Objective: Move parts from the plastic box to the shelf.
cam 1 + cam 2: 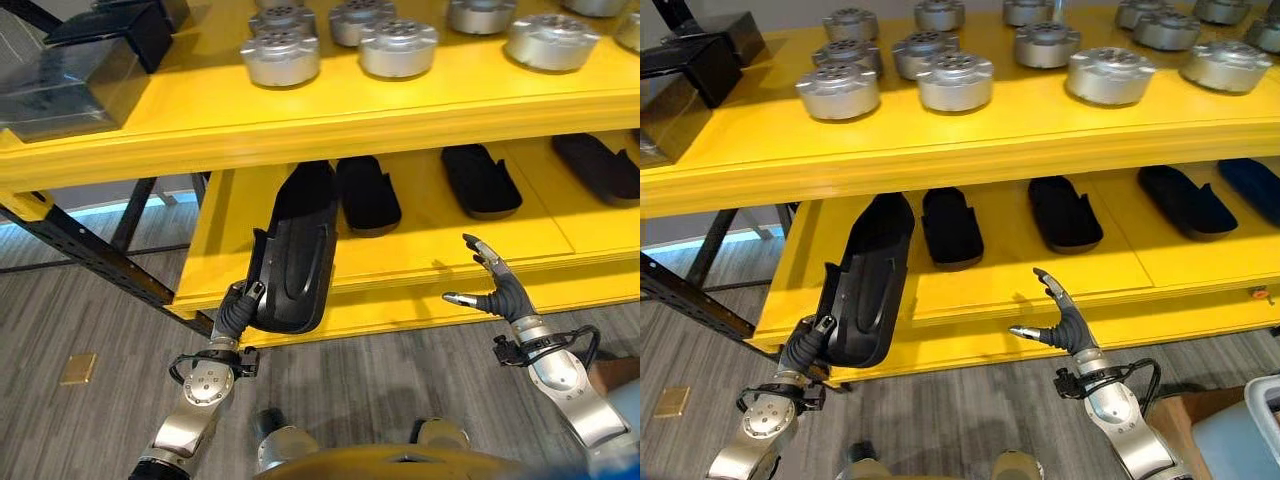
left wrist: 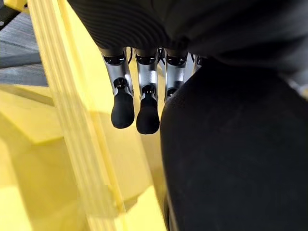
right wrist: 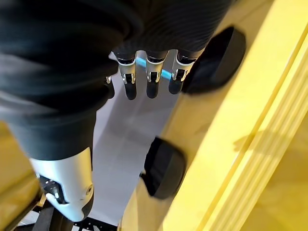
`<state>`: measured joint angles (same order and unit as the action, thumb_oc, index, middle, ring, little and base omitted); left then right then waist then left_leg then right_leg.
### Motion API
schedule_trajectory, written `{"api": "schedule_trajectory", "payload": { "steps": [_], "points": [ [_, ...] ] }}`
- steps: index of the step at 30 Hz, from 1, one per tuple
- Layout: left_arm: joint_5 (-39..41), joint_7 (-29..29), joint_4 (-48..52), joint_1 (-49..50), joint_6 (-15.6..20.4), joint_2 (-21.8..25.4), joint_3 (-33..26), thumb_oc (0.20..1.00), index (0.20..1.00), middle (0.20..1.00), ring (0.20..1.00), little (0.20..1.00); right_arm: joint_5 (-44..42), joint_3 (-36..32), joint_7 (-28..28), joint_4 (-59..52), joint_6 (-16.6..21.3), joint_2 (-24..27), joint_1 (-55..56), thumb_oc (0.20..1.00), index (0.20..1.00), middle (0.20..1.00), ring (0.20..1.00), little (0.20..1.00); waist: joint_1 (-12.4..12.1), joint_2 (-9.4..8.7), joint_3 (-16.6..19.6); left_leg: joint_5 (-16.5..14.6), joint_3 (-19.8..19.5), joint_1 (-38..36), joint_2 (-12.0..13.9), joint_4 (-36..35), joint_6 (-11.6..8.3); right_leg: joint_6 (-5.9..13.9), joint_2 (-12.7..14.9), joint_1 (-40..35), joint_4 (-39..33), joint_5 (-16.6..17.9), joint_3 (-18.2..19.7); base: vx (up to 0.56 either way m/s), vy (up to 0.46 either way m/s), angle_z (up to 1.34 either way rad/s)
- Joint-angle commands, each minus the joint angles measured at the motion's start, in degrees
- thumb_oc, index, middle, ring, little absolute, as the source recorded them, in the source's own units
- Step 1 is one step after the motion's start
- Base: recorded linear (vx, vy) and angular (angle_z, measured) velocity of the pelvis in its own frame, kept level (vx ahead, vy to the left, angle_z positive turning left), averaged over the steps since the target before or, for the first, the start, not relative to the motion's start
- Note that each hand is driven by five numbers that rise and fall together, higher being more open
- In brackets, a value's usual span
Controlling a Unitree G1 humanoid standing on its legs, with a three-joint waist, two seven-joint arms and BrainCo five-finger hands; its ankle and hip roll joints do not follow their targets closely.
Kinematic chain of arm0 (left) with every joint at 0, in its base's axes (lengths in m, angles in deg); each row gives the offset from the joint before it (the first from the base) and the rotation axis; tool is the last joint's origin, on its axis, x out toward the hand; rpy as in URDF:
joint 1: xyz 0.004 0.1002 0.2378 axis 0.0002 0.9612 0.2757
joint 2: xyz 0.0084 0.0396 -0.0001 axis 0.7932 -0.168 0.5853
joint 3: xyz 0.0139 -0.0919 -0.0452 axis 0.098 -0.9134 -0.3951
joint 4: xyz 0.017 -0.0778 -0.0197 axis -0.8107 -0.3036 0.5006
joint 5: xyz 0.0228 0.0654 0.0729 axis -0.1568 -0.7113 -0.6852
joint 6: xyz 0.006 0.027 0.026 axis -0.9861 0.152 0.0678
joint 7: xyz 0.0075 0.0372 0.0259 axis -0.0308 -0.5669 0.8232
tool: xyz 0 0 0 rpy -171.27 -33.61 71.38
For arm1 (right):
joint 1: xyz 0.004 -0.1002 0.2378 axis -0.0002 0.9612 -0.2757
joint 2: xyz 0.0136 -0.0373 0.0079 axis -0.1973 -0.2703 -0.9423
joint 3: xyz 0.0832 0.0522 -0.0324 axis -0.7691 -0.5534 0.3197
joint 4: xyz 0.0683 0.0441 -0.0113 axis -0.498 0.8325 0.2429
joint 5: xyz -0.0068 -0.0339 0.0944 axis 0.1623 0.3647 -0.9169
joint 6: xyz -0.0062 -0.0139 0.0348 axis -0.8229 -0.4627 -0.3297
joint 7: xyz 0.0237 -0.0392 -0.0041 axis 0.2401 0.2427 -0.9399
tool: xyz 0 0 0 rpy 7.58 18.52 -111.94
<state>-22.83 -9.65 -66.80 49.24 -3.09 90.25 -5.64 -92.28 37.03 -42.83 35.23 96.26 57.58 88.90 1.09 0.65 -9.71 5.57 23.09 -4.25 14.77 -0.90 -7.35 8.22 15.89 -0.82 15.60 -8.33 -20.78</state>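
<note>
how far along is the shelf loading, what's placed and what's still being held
Done: several black parts already lie in a row on the lower shelf.
In hand: the left hand grips another black part, its far end over the shelf's left side, not yet laid down. The right hand is open and empty.
Left: setting this part down; the box is only partly visible.

The yellow shelf [image 1: 970, 135] has at least three levels. On the upper board stand rows of round silver metal parts [image 1: 955, 80], with black blocks [image 1: 700, 55] at its left end. The board [image 1: 990, 275] below carries a row of black oblong parts [image 1: 951, 226] lying flat, well beyond the right hand's [image 1: 1060, 322] spread fingertips. A long black part [image 1: 868, 280] is held at that board's front edge, its near end overhanging, gripped by the left hand's [image 1: 805, 345] fingers. Grey plank floor [image 1: 90, 300] runs beneath.
</note>
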Motion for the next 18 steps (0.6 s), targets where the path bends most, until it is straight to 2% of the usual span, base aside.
{"api": "schedule_trajectory", "payload": {
  "steps": [1, 4, 6, 8, 10, 16, 18],
  "points": [
    [0.6, -0.4, 6.0, -2.3, 5.9, 2.2, -3.4, 0.200, 0.200, 0.200, 0.200, 0.200, -1.7, -1.6, -0.9, -4.1, 4.1, -0.6, -3.9, 1.000, 1.000, 1.000, 1.000, 1.000, -1.1, -1.34, -0.3, -1.3, -2.0, 0.2, 0.9, 2.9, 0.90, -1.77, -5.1, -5.6, -4.9, 1.7, -0.1, 0.09, 0.135, 0.32],
    [0.9, 0.0, 5.9, -2.5, 5.9, 2.3, -3.7, 0.200, 0.200, 0.200, 0.200, 0.200, -1.3, -1.0, -2.4, -4.3, 4.0, -1.2, -4.5, 1.000, 1.000, 1.000, 1.000, 1.000, -1.7, -1.73, -0.2, -1.9, -3.1, -0.4, -0.6, 2.1, 1.27, -1.29, -5.4, -5.6, -6.0, 2.5, 0.7, 0.07, 0.122, 0.17],
    [3.4, 0.2, 5.8, -3.1, 2.8, 2.1, -3.6, 0.200, 0.200, 0.200, 0.200, 0.200, 0.0, -0.3, -3.7, -5.4, 3.8, -1.3, -5.4, 1.000, 1.000, 1.000, 1.000, 1.000, -2.3, -2.07, -0.2, -2.0, -4.0, 0.1, -1.4, 1.7, 1.47, -0.90, -5.7, -5.1, -7.3, 3.5, 1.5, 0.05, 0.087, 0.12],
    [4.1, -0.8, 4.9, -3.9, 3.2, 1.9, -3.4, 0.200, 0.200, 0.200, 0.200, 0.200, 0.6, -0.2, -3.4, -6.1, 2.1, -0.9, -5.9, 1.000, 1.000, 1.000, 1.000, 1.000, -2.6, -2.36, -0.3, -2.1, -4.2, 0.3, -1.5, 1.7, 1.46, -0.76, -5.7, -5.0, -7.8, 3.7, 1.7, 0.02, 0.017, 0.04],
    [4.5, -1.3, 4.7, -4.8, 3.0, 1.6, -3.4, 0.200, 0.200, 0.200, 0.200, 0.200, 0.2, 0.4, -3.2, -5.9, 1.3, -0.8, -7.3, 1.000, 1.000, 1.000, 1.000, 1.000, -2.9, -2.65, -0.7, -2.1, -4.4, 0.6, -1.4, 1.8, 1.41, -0.71, -5.8, -4.8, -8.2, 3.9, 1.7, 0.00, -0.027, -0.02],
    [3.9, -4.5, 2.8, -10.3, 1.7, 0.2, -1.7, 0.200, 0.200, 0.200, 0.200, 0.200, -0.6, 2.6, -5.9, -8.1, 2.2, -1.2, -11.6, 1.000, 1.000, 1.000, 1.000, 1.000, -3.2, -3.19, -1.8, -2.0, -4.2, 2.4, 0.1, 3.9, 1.09, -1.45, -6.2, -4.0, -7.0, 3.3, 1.2, 0.01, -0.050, -0.02],
    [4.2, -5.8, 1.4, -12.8, 0.5, -0.6, -0.7, 0.200, 0.200, 0.200, 0.200, 0.200, 0.1, 3.2, -2.5, -8.5, 3.5, -1.7, -13.0, 1.000, 1.000, 1.000, 1.000, 1.000, -2.9, -3.14, -2.0, -2.0, -4.1, 3.1, 0.7, 4.8, 0.97, -1.73, -6.4, -3.4, -6.1, 2.9, 1.3, 0.01, -0.016, 0.00]
  ]
}}
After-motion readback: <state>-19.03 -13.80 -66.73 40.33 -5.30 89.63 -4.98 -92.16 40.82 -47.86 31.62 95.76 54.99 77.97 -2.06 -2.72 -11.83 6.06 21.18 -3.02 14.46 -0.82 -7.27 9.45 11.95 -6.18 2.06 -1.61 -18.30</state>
